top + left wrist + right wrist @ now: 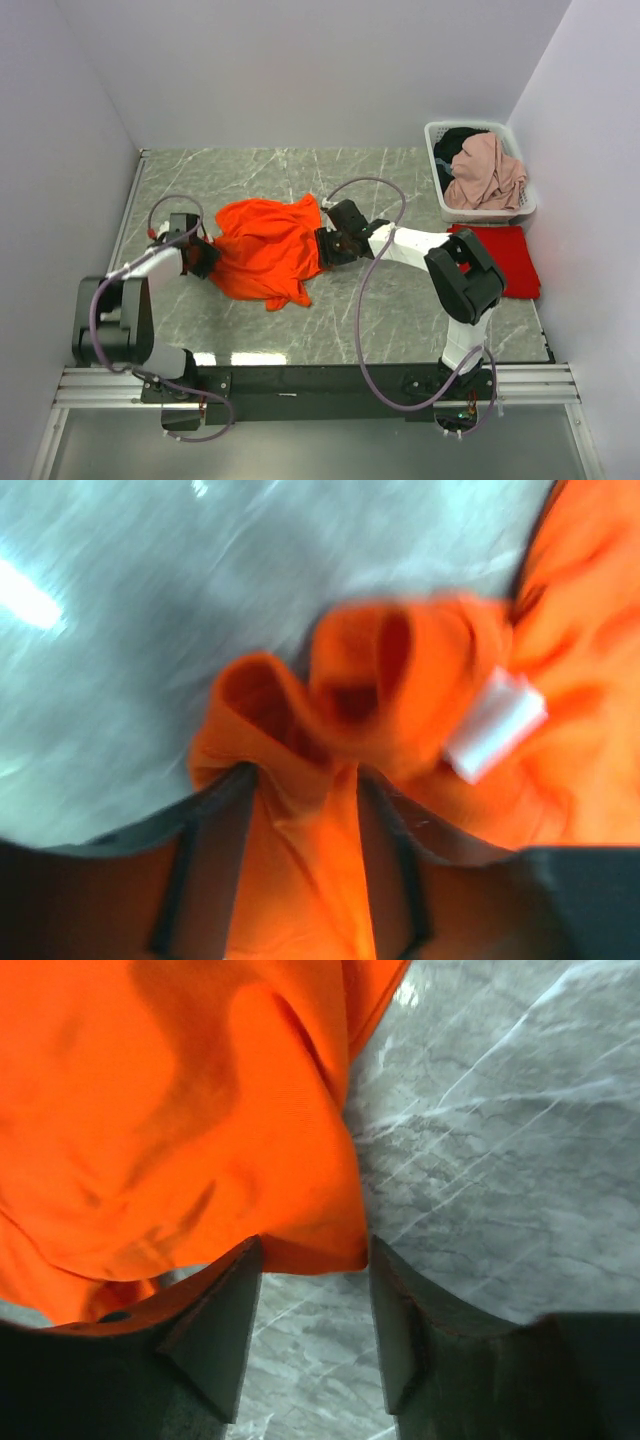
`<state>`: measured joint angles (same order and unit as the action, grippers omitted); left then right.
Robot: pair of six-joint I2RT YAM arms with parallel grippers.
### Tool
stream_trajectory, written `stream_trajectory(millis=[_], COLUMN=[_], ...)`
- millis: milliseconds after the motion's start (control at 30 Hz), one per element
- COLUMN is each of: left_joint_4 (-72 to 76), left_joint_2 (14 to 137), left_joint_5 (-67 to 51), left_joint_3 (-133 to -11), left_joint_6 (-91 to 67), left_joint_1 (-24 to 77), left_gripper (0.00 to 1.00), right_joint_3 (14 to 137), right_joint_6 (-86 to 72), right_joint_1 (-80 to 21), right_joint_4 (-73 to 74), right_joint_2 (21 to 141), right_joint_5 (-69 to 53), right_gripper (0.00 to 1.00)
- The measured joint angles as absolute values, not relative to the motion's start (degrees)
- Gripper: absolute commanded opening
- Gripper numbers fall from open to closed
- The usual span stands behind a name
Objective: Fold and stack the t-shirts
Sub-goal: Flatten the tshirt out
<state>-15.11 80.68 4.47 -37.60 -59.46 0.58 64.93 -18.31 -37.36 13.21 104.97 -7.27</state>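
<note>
Left gripper: the black left gripper [203,256] lies low at the left edge of the bright orange soft cloth t-shirt [265,250], pointing right into it.
Left fingers: the two dark fingers [205,850] stand partly apart, and a bunched fold of the orange t-shirt fills the gap between them. The left wrist view is blurred, so it cannot be told whether the cloth is squeezed or only lies there.
Label: a small white rectangular cloth label [495,725] sits on the orange cloth just beyond the left fingers, to their right.
Orange t-shirt: a crumpled, unfolded heap on the grey marble-patterned table [410,310], left of centre, between the two grippers and touching both.
Right gripper: the black right gripper [325,245] reaches left to the heap's right edge.
Right fingers: the two dark fingers [215,1330] are spread, with bare table showing through the gap. A hem corner of the orange t-shirt lies just at their tips, not pinched.
Red t-shirt: the deeper red cloth t-shirt [510,255] lies flat as a neat rectangle at the table's right edge. It is well apart from the orange one and partly hidden by the right arm.
Basket: a white plastic slatted laundry basket [485,214] stands in the far right corner, just behind the red t-shirt.
Basket contents: a crumpled pale pink garment [488,175] is heaped on top, with a dark garment [458,142] under it at the far left.
</note>
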Motion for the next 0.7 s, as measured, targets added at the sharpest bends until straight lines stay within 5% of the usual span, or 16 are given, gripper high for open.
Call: stream_trajectory(millis=[167,300,700], left_joint_4=[-15.8,-17.5,-41.6], left_joint_2=[89.6,90.0,68.1], left_joint_5=[4.2,4.8,20.7], left_joint_3=[-45.2,-46.7,-61.8], left_joint_6=[-57.2,-55.1,-45.4], left_joint_1=[0.2,0.3,0.8], left_gripper=[0.05,0.01,0.01], right_joint_3=[65.9,67.7,72.7], right_joint_6=[-18.3,-18.4,-17.9], right_joint_1=[-37.4,-37.4,-37.8], right_joint_4=[13.2,12.9,27.0], right_joint_2=[107.1,108.2,96.5], right_joint_5=[-8.4,-8.8,-7.0], right_gripper=[0.31,0.0,0.0])
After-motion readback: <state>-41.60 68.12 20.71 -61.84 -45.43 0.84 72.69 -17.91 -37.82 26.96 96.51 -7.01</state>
